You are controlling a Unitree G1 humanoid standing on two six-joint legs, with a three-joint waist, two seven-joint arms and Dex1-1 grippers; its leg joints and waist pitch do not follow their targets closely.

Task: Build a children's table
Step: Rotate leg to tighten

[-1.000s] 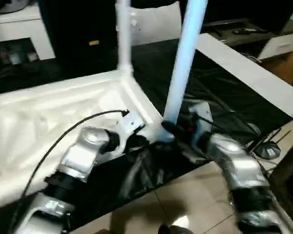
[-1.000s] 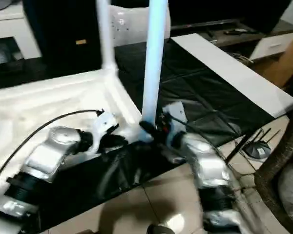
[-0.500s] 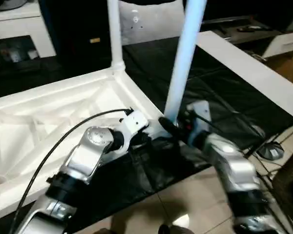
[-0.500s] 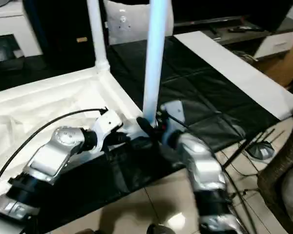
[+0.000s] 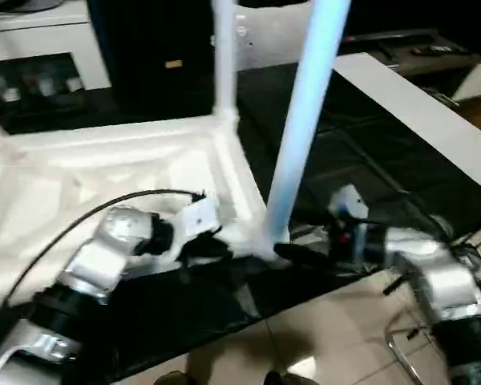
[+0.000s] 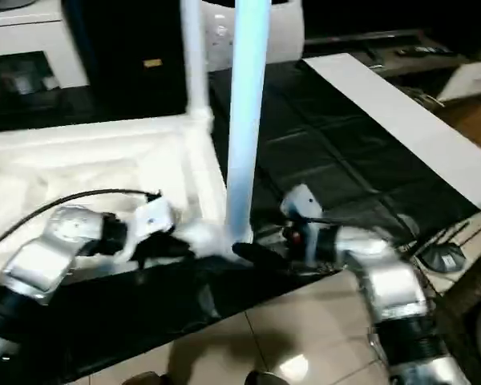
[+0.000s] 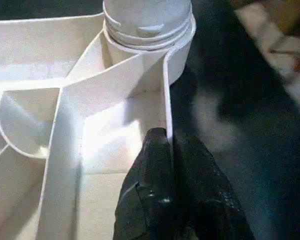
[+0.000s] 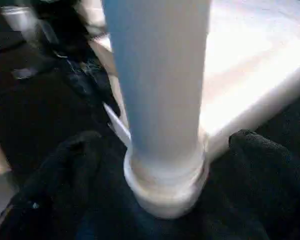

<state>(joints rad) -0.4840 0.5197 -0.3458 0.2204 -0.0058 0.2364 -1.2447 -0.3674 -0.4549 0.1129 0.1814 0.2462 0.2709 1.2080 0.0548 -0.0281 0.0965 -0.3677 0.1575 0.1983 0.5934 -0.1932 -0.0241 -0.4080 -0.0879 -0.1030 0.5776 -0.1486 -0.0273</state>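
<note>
The near leg stands upright in the table corner. The right gripper straddles its base, fingers spread wide, gripping nothing. The left gripper, just left of that corner, is pinched onto the table's edge wall.

This looks like a room in a home, most likely a living room. Far left stands a low white cabinet with open shelf compartments holding small, indistinct items. A dark upright piece of furniture stands beside it against the far wall. At far right, a dark low unit carries a white drawer front. The near floor is glossy beige tile with visible grout lines. A black sheet covers the work surface, and a long flat white rectangular board lies along its right side.
</note>
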